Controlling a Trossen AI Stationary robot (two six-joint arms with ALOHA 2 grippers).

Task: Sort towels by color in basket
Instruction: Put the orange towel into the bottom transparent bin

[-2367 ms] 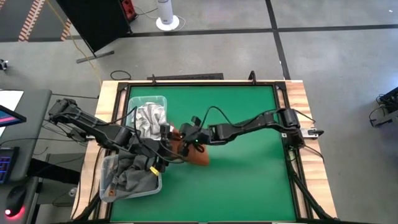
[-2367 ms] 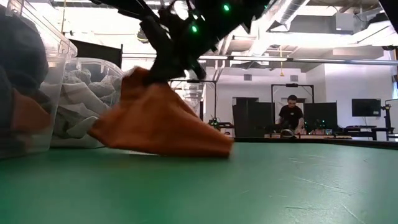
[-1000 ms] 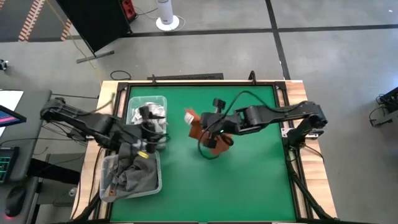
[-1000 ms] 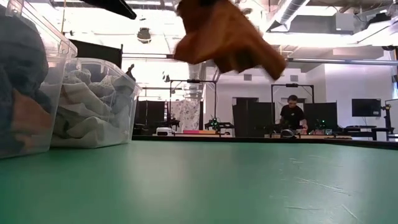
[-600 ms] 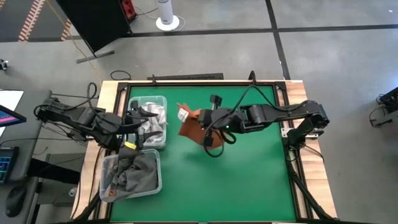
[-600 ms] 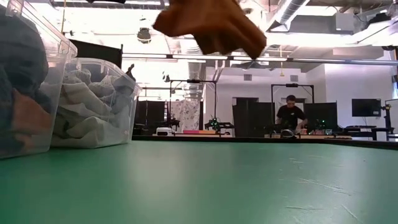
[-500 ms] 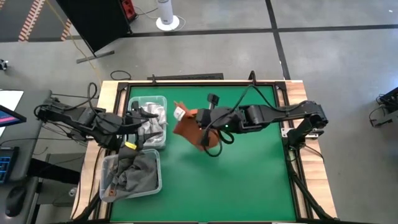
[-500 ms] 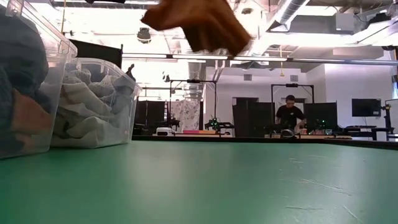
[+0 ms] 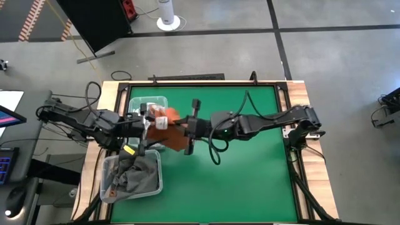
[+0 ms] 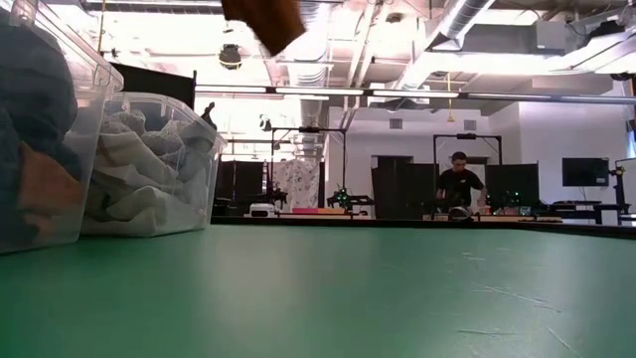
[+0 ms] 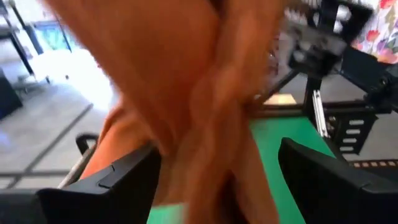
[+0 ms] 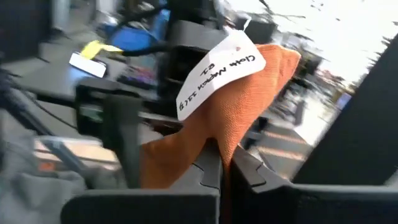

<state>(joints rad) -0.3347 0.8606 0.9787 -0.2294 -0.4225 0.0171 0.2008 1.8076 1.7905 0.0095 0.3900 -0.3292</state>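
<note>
We see the right end effector (image 9: pixel 189 133) clenched on the orange towel (image 9: pixel 172 136), which hangs in the air above the green table (image 9: pixel 250 181). The right arm reaches far across the table toward the bins on the left side. In the right wrist view the towel (image 12: pixel 239 112) is pinched between the two dark fingers (image 12: pixel 214 171) and rises from them, with a white paper tag (image 12: pixel 217 71) fixed near its top corner. From the high view the towel hangs just beside the white-towel bin (image 9: pixel 139 103), over its edge nearest the table's middle.

Our left end effector (image 9: pixel 144 128) stands released, its fingers (image 11: pixel 99 186) spread wide with the orange cloth (image 11: pixel 186 93) filling the space between them in the left wrist view; we cannot tell whether they touch it.

In the low view only a corner of the towel (image 10: pixel 263 18) shows at the top, well above the table. Two clear bins stand at the left: the farther one (image 10: pixel 149 164) holds white towels, the nearer one (image 10: pixel 40 139) holds dark grey cloth with a bit of orange. A person (image 10: pixel 459 184) sits in the room beyond.
</note>
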